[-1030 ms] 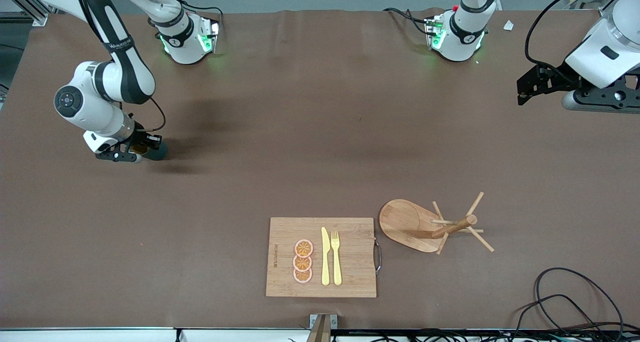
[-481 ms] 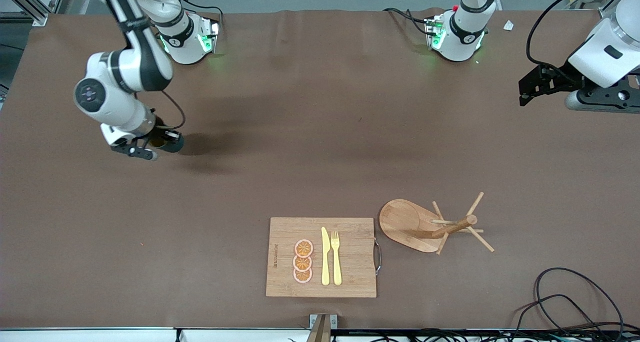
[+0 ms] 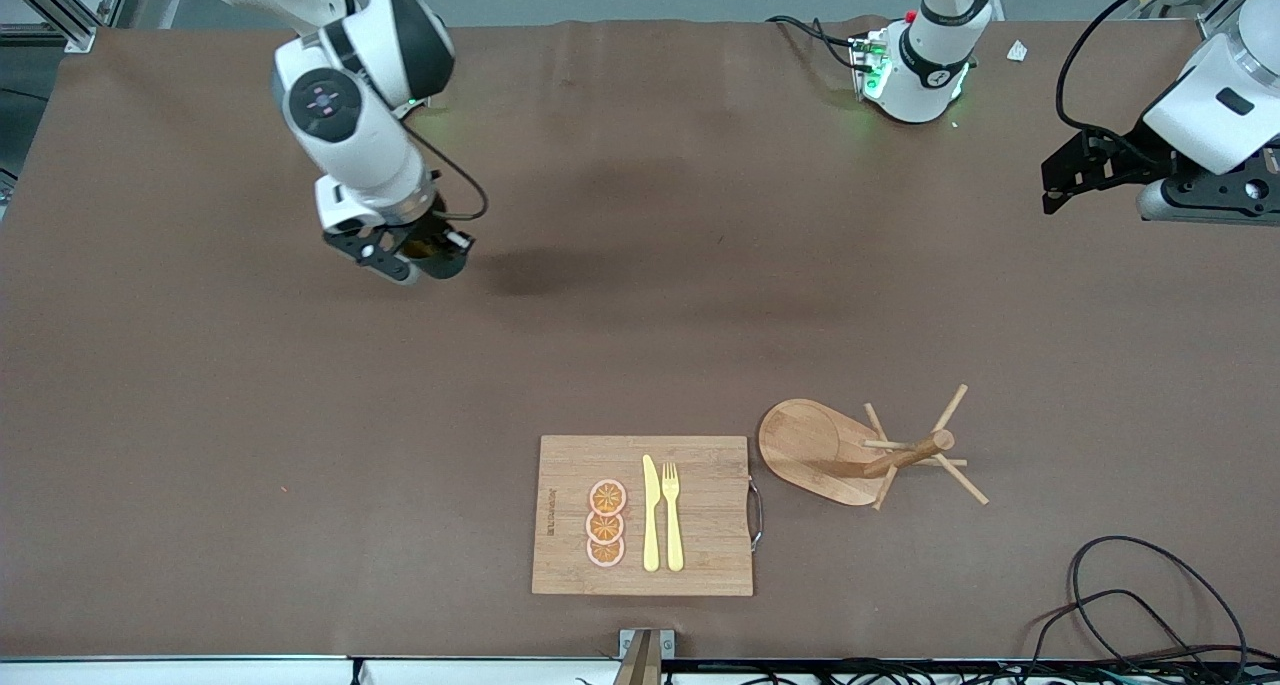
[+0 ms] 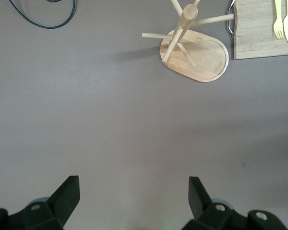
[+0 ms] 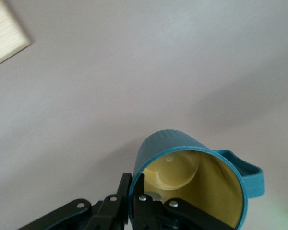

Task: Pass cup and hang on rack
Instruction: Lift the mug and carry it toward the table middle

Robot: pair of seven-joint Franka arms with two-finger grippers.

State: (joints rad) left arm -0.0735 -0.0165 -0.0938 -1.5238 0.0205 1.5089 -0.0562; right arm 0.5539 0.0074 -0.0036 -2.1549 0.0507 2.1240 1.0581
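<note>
My right gripper point(image 3: 402, 260) hangs above the brown table in front of the right arm's base, shut on the cup point(image 3: 441, 251). In the right wrist view the cup point(image 5: 159, 142) is teal with a yellow inside. The right gripper point(image 5: 136, 183) pinches its wall at the rim, one finger inside and one outside, and the small handle point(image 5: 250, 173) points away from the fingers. The wooden rack point(image 3: 812, 446) stands near the front camera, toward the left arm's end. My left gripper point(image 3: 1047, 183) waits open over the table at the left arm's end. Nothing lies between its fingers point(image 4: 69, 194), and its wrist view shows the rack point(image 4: 204, 53).
A bamboo cutting board point(image 3: 700, 545) with a yellow knife, a fork and orange slices lies beside the rack, toward the right arm's end. Black cables point(image 3: 1150, 590) coil at the table corner nearest the camera, at the left arm's end.
The right arm has lifted the cup and carried it from the right arm's end toward the table's middle. The left arm has hardly moved.
</note>
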